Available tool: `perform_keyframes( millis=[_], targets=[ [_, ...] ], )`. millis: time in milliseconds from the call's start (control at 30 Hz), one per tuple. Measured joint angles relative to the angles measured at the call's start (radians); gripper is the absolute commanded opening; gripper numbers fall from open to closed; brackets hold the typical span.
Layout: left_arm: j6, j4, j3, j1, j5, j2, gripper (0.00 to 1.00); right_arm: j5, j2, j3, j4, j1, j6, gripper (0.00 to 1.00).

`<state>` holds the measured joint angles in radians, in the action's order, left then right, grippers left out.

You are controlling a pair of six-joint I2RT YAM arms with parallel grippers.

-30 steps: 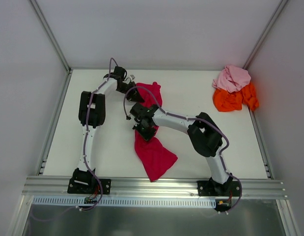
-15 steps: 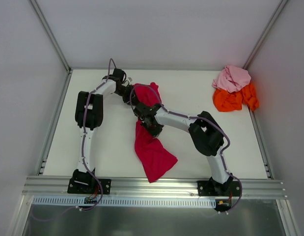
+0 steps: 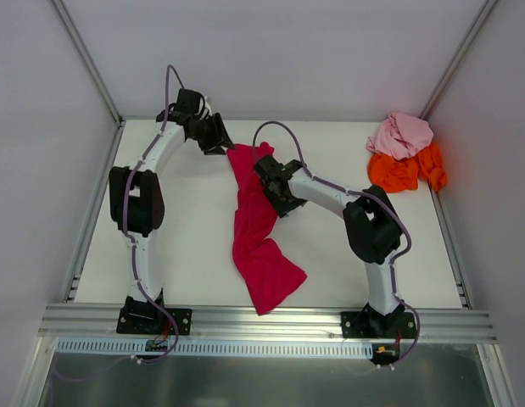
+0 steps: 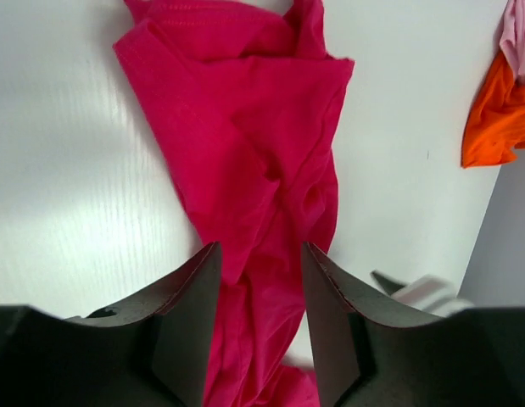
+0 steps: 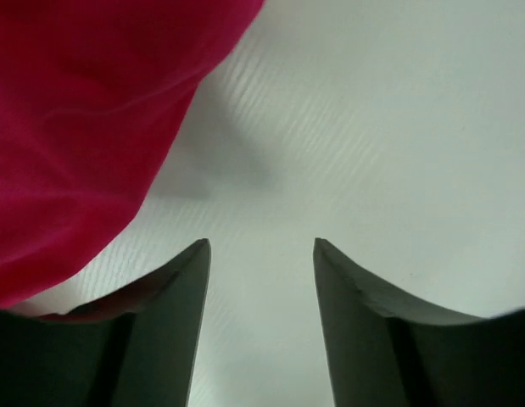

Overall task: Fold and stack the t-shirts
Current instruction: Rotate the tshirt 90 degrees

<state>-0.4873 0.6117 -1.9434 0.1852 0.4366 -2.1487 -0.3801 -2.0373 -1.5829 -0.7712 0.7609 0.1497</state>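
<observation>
Crimson-magenta t-shirt [image 3: 255,233] lies on the table [image 3: 177,246] as a long crumpled strip, not folded. Its near end spreads into a wider flap close to the table's near edge. From there it narrows and runs toward the far side, leaning slightly left.

Right hand [image 3: 285,202]: beside the right edge of the strip's far half. Wrist view: fingers apart, bare table between them, cloth off to the upper left and not touched. Holding nothing.

Left hand [image 3: 220,142]: farther back, at the strip's far end, just left of it. Wrist view: fingers apart, looking down the length of the shirt (creased, one layer lapped over another). Cloth shows in the gap but appears to lie on the table below the fingertips rather than pinched between them; height above it hard to judge.

Far right corner of table: pale pink t-shirt [image 3: 400,134] bunched on top of the bright orange t-shirt [image 3: 406,174], both crumpled, well apart from the crimson one and from both hands.
</observation>
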Motion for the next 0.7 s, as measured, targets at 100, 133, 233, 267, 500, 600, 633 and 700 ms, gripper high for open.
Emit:
perform_keyframes(
  millis=[100, 133, 233, 267, 500, 600, 633, 700],
  targets=[
    [-0.009, -0.018, 0.129, -0.006, 0.0, 0.111, 0.51, 0.026, 0.014, -0.008, -0.002, -0.034, 0.01, 0.77],
    [-0.011, -0.031, 0.195, -0.007, 0.0, 0.16, 0.51, 0.037, 0.019, -0.019, -0.003, -0.05, 0.011, 0.77],
    [-0.021, -0.042, 0.364, -0.003, 0.007, 0.298, 0.66, 0.086, 0.027, -0.089, -0.013, -0.114, 0.005, 0.72],
    [-0.023, -0.045, 0.407, -0.003, 0.013, 0.334, 0.76, 0.102, 0.027, -0.125, -0.019, -0.14, 0.002, 0.75],
    [-0.037, -0.085, 0.611, 0.021, 0.108, 0.438, 0.3, 0.219, -0.095, -0.539, -0.083, -0.268, -0.019, 0.56],
    [-0.04, -0.093, 0.647, 0.054, 0.155, 0.435, 0.09, 0.311, -0.183, -0.657, -0.105, -0.279, -0.034, 0.22],
    [-0.039, -0.093, 0.651, 0.068, 0.171, 0.434, 0.03, 0.344, -0.207, -0.674, -0.11, -0.28, -0.042, 0.02],
    [-0.037, -0.106, 0.652, 0.098, 0.196, 0.434, 0.0, 0.402, -0.245, -0.679, -0.122, -0.278, -0.058, 0.01]
  ],
)
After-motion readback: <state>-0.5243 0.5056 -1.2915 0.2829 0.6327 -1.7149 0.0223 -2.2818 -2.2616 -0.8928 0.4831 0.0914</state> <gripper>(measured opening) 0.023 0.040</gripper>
